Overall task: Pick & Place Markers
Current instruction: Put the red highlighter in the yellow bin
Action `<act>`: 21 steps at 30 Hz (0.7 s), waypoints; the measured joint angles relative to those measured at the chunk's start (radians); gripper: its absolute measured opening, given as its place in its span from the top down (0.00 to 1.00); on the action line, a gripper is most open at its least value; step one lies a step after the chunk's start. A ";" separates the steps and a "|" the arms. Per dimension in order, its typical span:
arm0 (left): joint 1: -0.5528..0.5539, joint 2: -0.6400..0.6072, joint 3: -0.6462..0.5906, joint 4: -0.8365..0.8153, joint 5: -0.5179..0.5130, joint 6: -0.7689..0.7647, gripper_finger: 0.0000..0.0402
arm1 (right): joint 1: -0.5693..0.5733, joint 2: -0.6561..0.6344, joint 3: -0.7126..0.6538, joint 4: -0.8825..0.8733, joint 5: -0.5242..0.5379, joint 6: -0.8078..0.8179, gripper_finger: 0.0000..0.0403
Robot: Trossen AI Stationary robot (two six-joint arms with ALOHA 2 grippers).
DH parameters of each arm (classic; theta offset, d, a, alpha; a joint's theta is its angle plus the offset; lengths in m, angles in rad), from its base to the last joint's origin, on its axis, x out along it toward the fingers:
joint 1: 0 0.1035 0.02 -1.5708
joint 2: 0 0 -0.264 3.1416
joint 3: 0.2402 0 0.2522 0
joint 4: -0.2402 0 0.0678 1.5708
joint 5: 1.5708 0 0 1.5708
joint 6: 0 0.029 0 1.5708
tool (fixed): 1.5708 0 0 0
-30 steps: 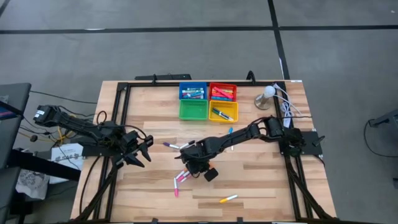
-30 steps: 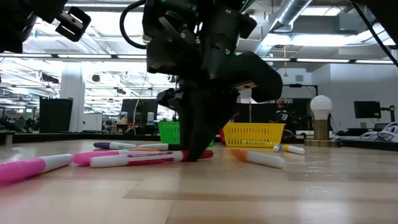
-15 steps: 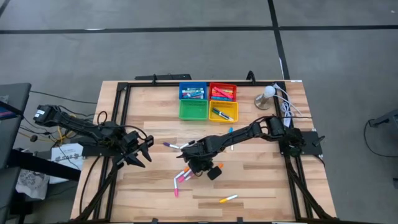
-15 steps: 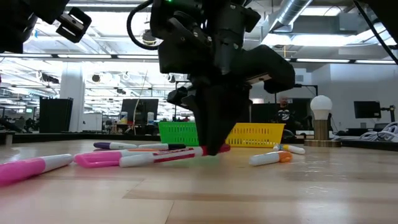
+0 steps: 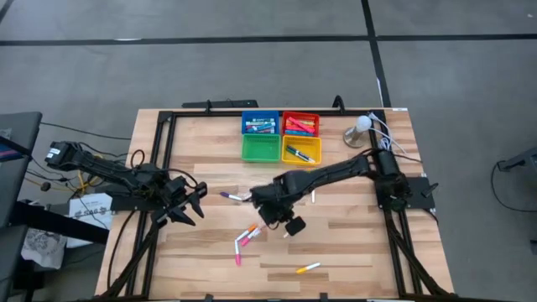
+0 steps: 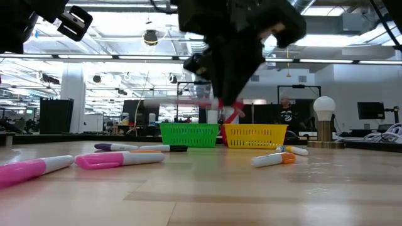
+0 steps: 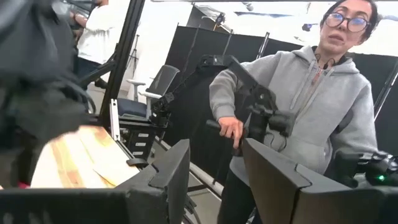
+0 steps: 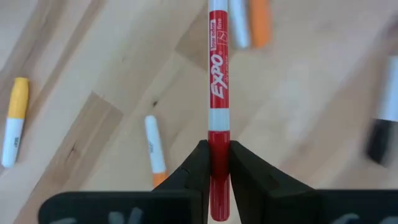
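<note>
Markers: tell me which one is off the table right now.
The red marker, pinched at its cap end in the right gripper and lifted clear of the wood. The pink, orange, purple and yellow ones all lie flat on the table.

The red marker (image 8: 216,118) is running off the frame's edge beyond its white barrel; a black-capped marker (image 8: 380,124) is blurring at the side.
</note>
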 joint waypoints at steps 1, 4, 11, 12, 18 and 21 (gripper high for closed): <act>0.000 0.000 0.000 0.002 0.000 0.011 0.63 | -0.009 -0.015 0.001 -0.002 0.000 0.000 0.90; 0.000 0.000 0.000 0.009 0.000 0.042 0.63 | -0.043 -0.062 0.001 -0.025 0.000 0.016 0.89; 0.000 0.000 0.000 0.017 0.000 0.061 0.63 | -0.168 -0.163 0.002 -0.045 0.000 0.051 0.90; 0.000 0.000 0.000 0.019 0.000 0.061 0.63 | -0.190 -0.176 0.002 -0.048 0.000 0.053 0.90; 0.000 0.000 0.000 0.020 0.000 0.061 0.63 | -0.330 -0.233 0.002 -0.060 0.000 0.067 0.89; 0.000 0.000 0.000 0.020 0.000 0.061 0.63 | -0.408 -0.241 0.002 -0.064 0.000 0.080 0.89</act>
